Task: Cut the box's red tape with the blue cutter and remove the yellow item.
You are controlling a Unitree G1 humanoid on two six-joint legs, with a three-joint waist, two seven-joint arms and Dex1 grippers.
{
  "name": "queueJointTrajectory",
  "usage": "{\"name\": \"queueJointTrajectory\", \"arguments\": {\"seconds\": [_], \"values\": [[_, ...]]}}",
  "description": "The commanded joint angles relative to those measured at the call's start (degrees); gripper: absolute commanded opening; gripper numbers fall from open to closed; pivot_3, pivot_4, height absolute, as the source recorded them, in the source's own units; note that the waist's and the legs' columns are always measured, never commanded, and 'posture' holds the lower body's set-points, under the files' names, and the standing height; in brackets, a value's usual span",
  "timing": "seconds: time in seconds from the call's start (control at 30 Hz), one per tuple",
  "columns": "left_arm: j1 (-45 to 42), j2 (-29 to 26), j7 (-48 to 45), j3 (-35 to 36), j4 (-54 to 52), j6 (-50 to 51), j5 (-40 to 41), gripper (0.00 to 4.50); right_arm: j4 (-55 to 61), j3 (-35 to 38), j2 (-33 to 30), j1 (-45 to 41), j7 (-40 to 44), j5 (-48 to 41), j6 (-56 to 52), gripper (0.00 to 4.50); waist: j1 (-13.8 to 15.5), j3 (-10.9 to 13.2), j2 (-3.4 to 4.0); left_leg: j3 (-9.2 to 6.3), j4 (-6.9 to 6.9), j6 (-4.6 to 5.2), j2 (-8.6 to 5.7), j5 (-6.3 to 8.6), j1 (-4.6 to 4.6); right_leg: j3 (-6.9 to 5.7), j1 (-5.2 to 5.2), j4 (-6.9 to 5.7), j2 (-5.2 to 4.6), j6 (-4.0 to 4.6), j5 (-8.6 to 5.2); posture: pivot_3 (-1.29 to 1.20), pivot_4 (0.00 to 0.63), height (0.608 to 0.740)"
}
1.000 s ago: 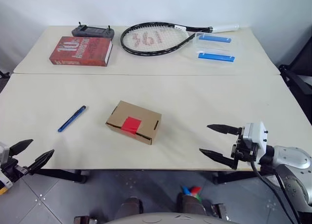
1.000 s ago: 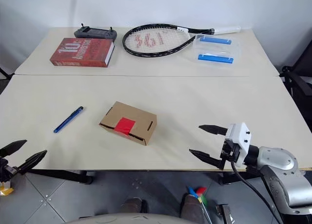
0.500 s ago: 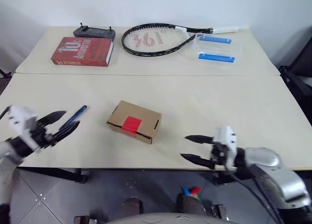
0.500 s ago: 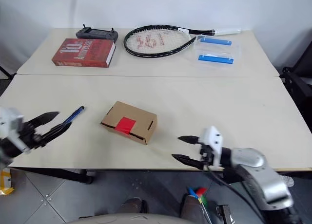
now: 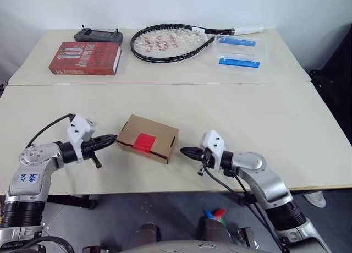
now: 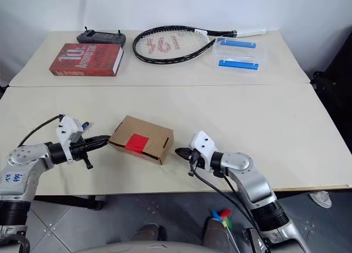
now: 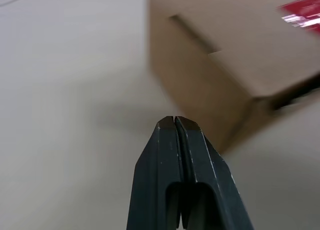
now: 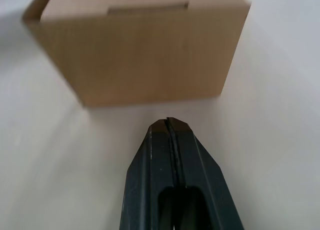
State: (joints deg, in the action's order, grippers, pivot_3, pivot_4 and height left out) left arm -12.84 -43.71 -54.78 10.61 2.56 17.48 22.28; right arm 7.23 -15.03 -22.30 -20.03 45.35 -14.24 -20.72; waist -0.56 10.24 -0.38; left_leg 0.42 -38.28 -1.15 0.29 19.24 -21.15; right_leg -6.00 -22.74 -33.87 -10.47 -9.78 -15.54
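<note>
Both tools swung in and pinched empty: left tool (image 5: 111,138), right tool (image 5: 185,152) flank the box (image 5: 148,138); I could shove it.

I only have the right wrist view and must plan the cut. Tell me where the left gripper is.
Observer: The left gripper is shut, pointing at the box's left end, just short of it.
Operator: Report what is on the lid.
Observer: A red tape patch sits across the top's near edge, uncut.
Operator: Now find my blade.
Observer: The blue cutter lies on the table behind the left wrist, mostly hidden by it; neither gripper holds it.
</note>
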Motion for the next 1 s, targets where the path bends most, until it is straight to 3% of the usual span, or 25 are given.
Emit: {"name": "queueJointTrajectory", "arguments": {"seconds": [0.03,0.23,0.43,0.53,0.63,0.73,0.87,1.0], "values": [[1.49,0.90,-0.43,-0.43,-6.29,1.90,2.34,0.03,0.42,3.00,1.47,-2.56,-0.43,-2.96,-2.31,0.00,0.03,0.00,0.00,0.00,-0.01,0.00,0.01,0.00,0.01,0.00,0.00,-0.01,0.00,0.00,0.00,0.00,0.150,0.740],[5.43,3.98,1.46,-3.31,-14.59,6.19,3.04,0.03,-3.23,5.60,2.03,-7.65,0.37,-4.11,-6.08,0.00,0.27,0.00,0.01,0.00,-0.04,0.00,0.03,0.00,0.01,0.01,0.02,-0.02,0.01,0.00,0.00,0.00,0.150,0.740],[7.09,10.82,6.18,-8.43,-22.74,10.99,4.63,0.03,-11.37,8.09,-0.25,-12.88,-4.46,2.49,-4.07,0.00,0.55,0.00,0.01,0.01,-0.11,0.01,0.00,0.01,0.00,0.02,0.04,-0.02,-0.01,0.00,0.01,0.00,0.150,0.740],[3.77,8.95,4.01,-3.27,-23.87,14.52,10.81,0.03,-7.41,11.22,-4.49,-10.71,-0.18,0.03,-4.22,0.00,0.53,0.01,0.02,0.00,-0.09,0.00,0.01,0.01,-0.03,0.01,0.03,-0.01,0.00,0.00,0.01,0.00,0.150,0.740],[-1.28,5.23,1.87,2.22,-20.83,19.17,17.43,0.03,-2.71,12.04,-9.68,-7.20,6.98,-3.29,-4.17,0.00,0.51,0.02,0.02,-0.02,-0.14,0.00,0.05,0.01,-0.07,-0.03,0.02,0.01,0.02,0.00,0.01,0.00,0.150,0.740],[-9.18,2.04,-0.25,3.06,-11.52,18.39,16.19,0.03,1.69,13.49,-14.27,-2.46,10.09,-6.29,-8.43,0.00,0.45,0.01,0.04,0.02,-0.16,0.02,0.04,0.02,0.04,-0.01,0.13,0.02,0.02,-0.01,0.01,0.00,0.150,0.740],[-18.30,2.66,-1.74,-3.88,1.90,11.17,7.00,0.03,8.34,12.33,-17.25,3.44,11.92,-9.46,-13.85,0.00,0.68,0.01,0.04,0.03,-0.17,0.03,0.01,0.03,0.08,-0.02,0.17,0.02,0.01,-0.02,0.01,0.00,0.150,0.740],[-21.87,5.43,-3.18,-12.19,8.41,7.18,-0.38,0.03,13.38,9.64,-15.07,5.14,8.72,-10.69,-18.71,0.00,0.46,0.02,0.03,0.07,-0.22,0.05,0.00,0.04,0.03,-0.02,0.16,0.03,0.01,-0.05,0.03,0.00,0.150,0.740]]}}
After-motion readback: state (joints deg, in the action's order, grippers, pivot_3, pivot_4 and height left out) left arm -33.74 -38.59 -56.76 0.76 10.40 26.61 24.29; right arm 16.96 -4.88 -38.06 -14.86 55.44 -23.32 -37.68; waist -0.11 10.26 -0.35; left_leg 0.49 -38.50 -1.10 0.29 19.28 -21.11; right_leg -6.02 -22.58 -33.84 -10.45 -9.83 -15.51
